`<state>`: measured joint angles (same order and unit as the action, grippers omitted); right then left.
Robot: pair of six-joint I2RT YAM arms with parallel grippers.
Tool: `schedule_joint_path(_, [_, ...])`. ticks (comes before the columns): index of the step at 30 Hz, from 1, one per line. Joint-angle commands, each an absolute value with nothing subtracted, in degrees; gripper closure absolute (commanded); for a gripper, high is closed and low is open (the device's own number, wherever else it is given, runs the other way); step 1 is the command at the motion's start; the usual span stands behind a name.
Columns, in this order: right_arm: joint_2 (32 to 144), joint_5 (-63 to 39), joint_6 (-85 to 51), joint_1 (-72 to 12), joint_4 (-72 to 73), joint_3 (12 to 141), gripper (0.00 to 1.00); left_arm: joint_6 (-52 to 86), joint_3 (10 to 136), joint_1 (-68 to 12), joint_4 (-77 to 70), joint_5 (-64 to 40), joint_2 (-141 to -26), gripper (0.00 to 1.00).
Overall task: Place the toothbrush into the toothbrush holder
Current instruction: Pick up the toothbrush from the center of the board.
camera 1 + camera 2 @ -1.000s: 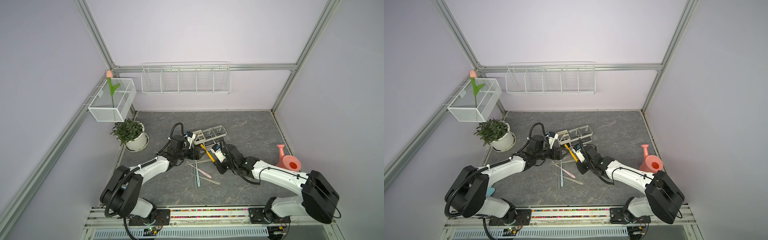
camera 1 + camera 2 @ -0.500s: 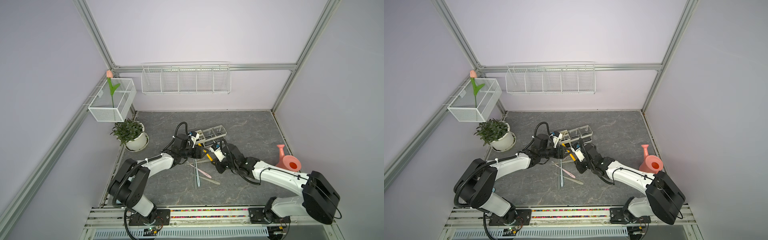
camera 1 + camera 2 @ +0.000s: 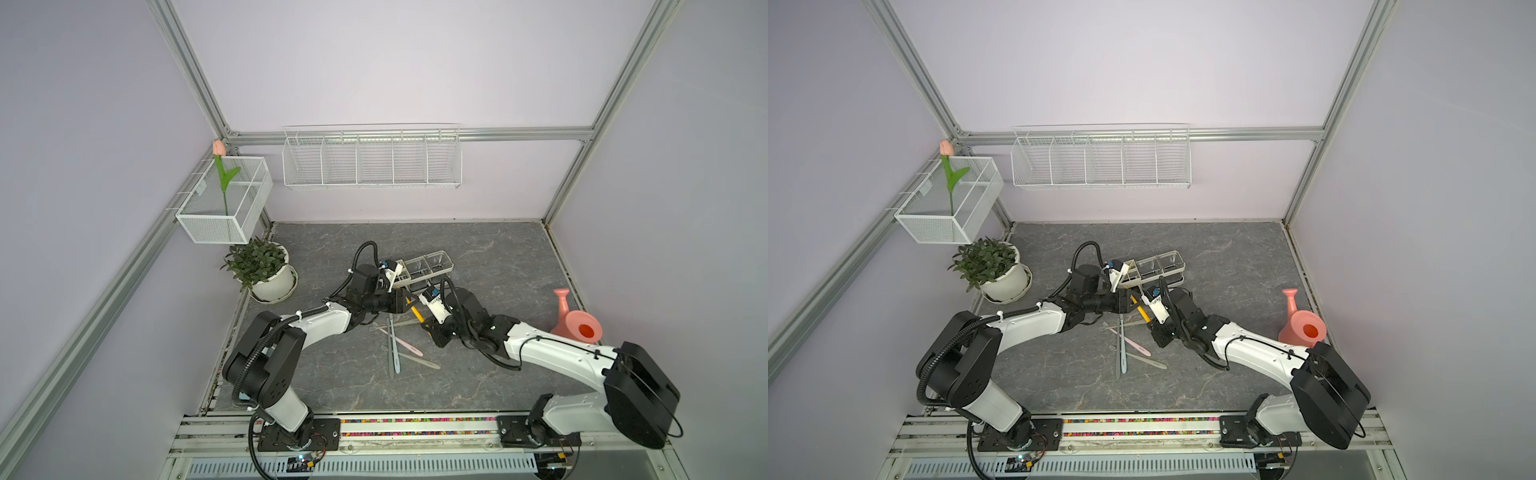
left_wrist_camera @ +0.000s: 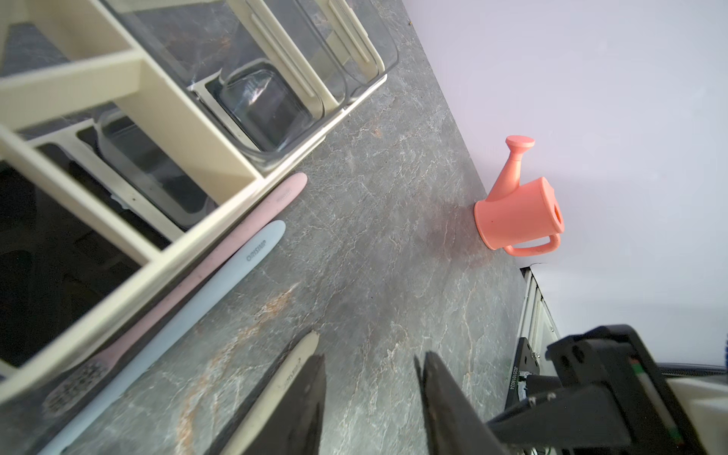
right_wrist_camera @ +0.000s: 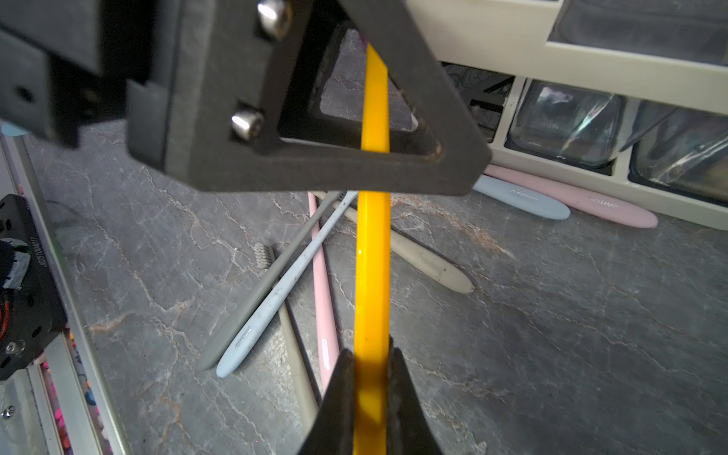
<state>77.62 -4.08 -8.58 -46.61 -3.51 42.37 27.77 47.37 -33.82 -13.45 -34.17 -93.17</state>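
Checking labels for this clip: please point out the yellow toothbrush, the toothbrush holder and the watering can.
yellow toothbrush [image 5: 372, 256]: right wrist view, middle of the handle.
toothbrush holder [image 4: 197, 134]: left wrist view, cream wall.
watering can [image 4: 516, 212]: left wrist view, body.

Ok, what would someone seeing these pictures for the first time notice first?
Probably the bright yellow toothbrush, pinched in the right gripper at mid-table, just in front of the toothbrush holder. Next, the coral watering can at the right edge of the grey table, and the pale toothbrushes scattered near its middle.
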Motion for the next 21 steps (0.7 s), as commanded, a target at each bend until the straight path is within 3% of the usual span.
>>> schedule_joint_path(1, [77.34, -4.75, -8.78, -46.87, -1.46, 41.66, 0.93, 26.94, 48.37, -33.93, -12.34, -32.96, -93.14, 0.59])
schedule_joint_path(16, [78.99, -5.85, -9.30, -46.87, -0.36, 42.98, 0.93, 26.37, 47.24, -33.93, -13.61, -33.16, -91.67, 1.00])
schedule_joint_path(21, [78.70, -5.89, -9.66, -46.90, -0.20, 42.54, 0.93, 26.30, 47.30, -33.93, -13.55, -32.95, -91.74, 1.00])
